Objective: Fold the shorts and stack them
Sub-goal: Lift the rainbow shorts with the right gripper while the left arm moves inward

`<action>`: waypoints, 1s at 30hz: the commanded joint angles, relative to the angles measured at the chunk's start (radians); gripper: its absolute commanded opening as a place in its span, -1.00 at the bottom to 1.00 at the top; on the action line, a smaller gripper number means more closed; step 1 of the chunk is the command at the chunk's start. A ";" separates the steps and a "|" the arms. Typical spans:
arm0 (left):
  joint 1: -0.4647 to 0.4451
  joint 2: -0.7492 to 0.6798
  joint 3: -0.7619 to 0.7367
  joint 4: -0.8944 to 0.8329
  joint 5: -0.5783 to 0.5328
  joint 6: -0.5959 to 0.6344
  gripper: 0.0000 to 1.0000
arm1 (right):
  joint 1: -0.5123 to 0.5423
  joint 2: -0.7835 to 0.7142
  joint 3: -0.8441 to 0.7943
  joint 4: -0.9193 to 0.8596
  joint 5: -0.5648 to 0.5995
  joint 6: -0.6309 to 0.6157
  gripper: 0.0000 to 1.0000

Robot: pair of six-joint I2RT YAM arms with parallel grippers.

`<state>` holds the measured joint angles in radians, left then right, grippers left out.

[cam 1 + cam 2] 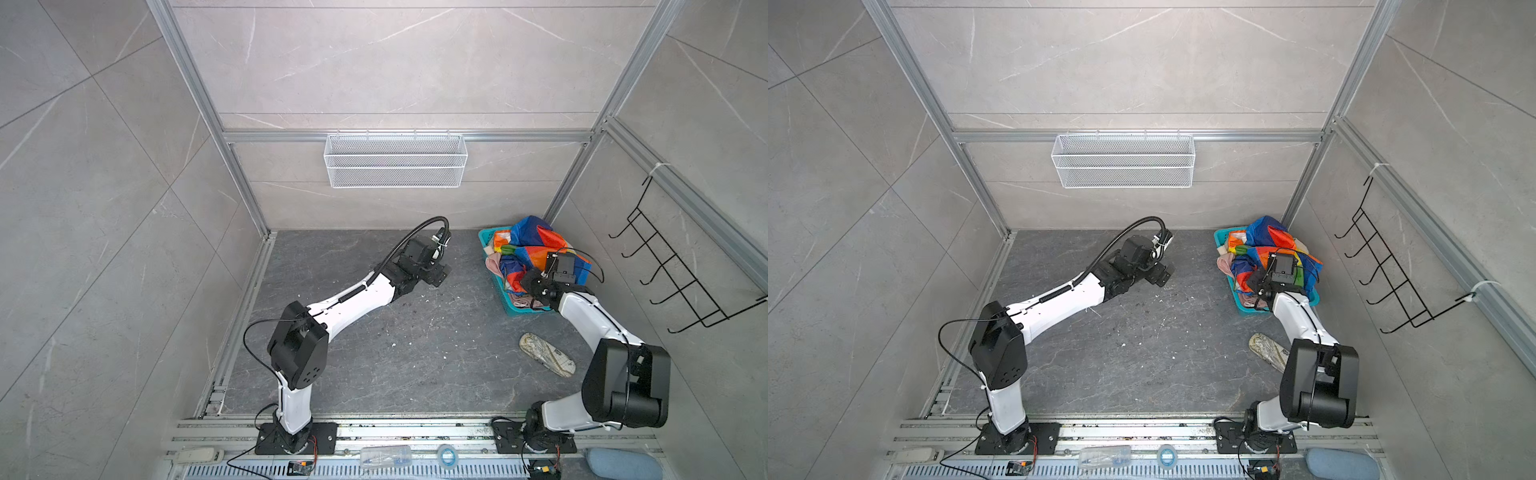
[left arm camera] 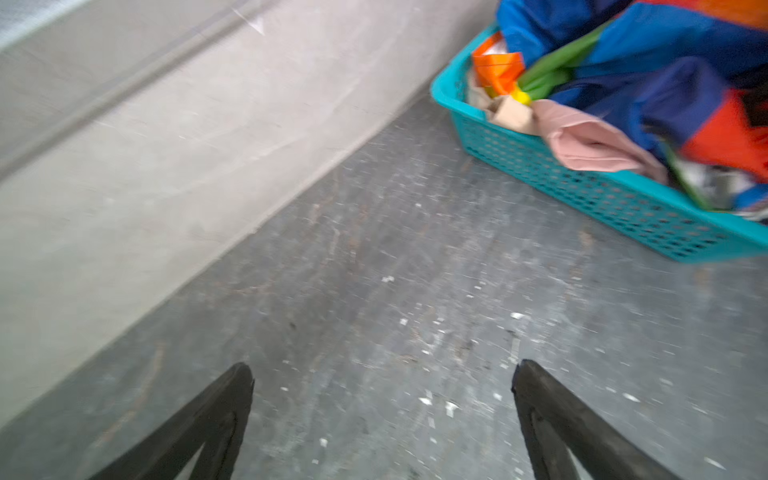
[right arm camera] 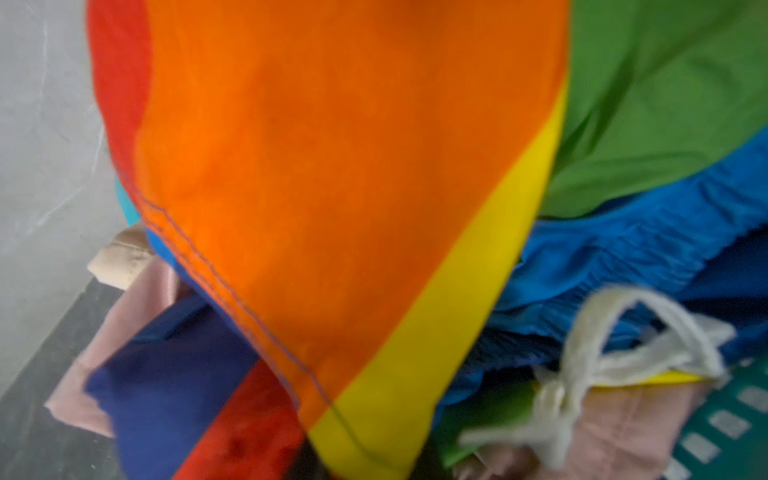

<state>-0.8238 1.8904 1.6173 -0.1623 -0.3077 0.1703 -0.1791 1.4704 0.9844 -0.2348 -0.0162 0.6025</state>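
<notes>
Three crumpled shorts (image 1: 536, 249) fill the basket (image 1: 505, 305) (no readable long axis); left gripper (image 2: 382, 399) spread, right gripper (image 1: 527, 277) unreadable.

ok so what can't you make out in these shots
- right gripper: jaws hidden under its own wrist in both top views; the rainbow shorts fill the right wrist view
- beige shorts: only a corner shows in the left wrist view, the rest buried in the basket
- basket: cut off by the left wrist view's edge
</notes>
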 commanded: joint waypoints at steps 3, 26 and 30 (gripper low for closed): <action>0.002 0.038 0.044 0.072 -0.322 0.052 0.99 | 0.004 -0.100 0.120 -0.042 -0.017 -0.029 -0.96; 0.352 -0.567 -0.171 -0.349 0.037 -0.603 0.99 | 0.911 0.227 1.087 -0.392 0.156 -0.310 -1.00; 0.493 -0.759 -0.364 -0.315 0.140 -0.712 0.99 | 0.966 0.273 0.858 -0.265 0.165 -0.251 -0.95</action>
<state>-0.3595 1.2018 1.3380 -0.4816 -0.3347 -0.3801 0.7872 1.6821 1.9774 -0.5171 0.1009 0.3466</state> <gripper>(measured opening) 0.996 0.082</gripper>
